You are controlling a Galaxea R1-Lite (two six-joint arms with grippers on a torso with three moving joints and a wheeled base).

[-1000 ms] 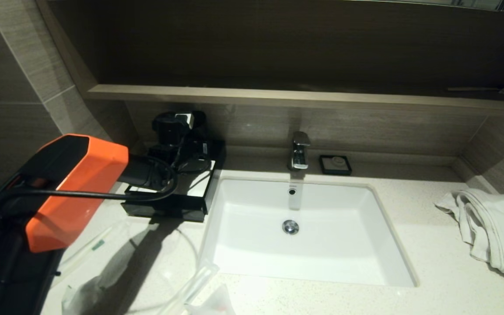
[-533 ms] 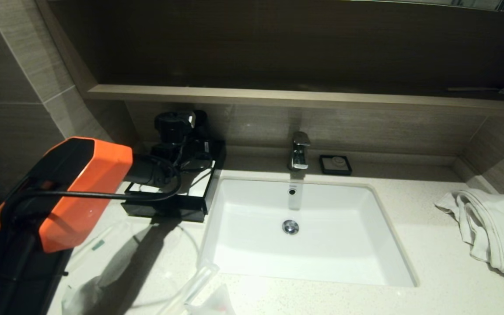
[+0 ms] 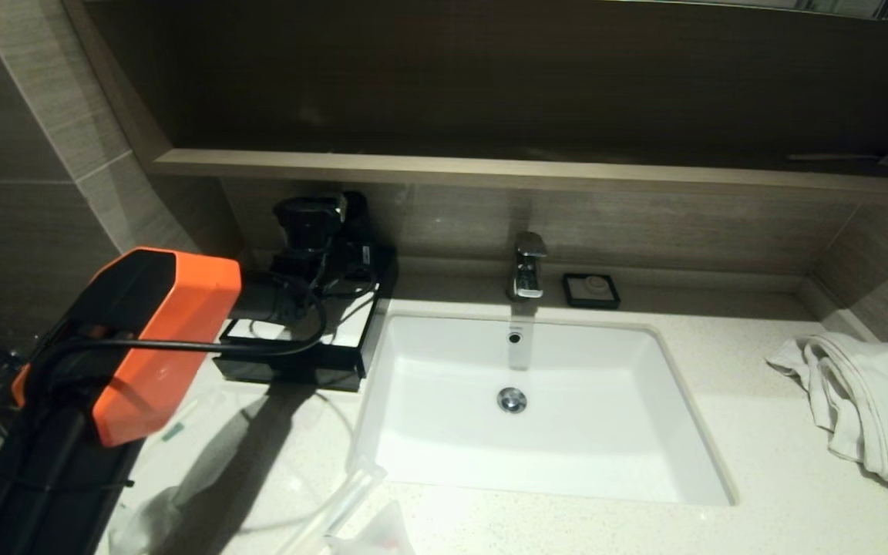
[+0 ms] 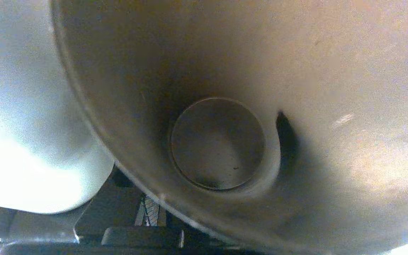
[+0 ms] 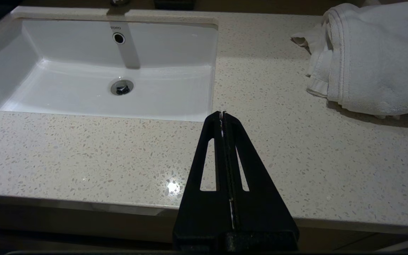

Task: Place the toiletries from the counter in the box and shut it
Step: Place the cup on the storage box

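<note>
The black box point(image 3: 290, 371) with a white inside stands open on the counter at the back left, beside the sink. My left gripper point(image 3: 319, 220) hangs over the box's rear edge, close to the wall. In the left wrist view a brownish surface with a round disc point(image 4: 218, 141) fills the frame very close up and hides the fingers. Toiletries in clear wrappers lie on the counter at the front left: a toothbrush packet point(image 3: 174, 430) and crumpled packets point(image 3: 355, 493). My right gripper point(image 5: 221, 114) is shut and empty above the counter's front edge, right of the sink.
The white sink point(image 3: 675, 462) takes up the counter's middle, with a faucet point(image 3: 527, 266) and a black soap dish point(image 3: 590, 289) behind it. A white towel point(image 3: 868, 401) lies at the right. A wooden shelf point(image 3: 490, 169) overhangs the back wall.
My left arm has moved forward and to the right, carrying the gripper a little further toward the wall over the box's rear. The right arm has not moved.
</note>
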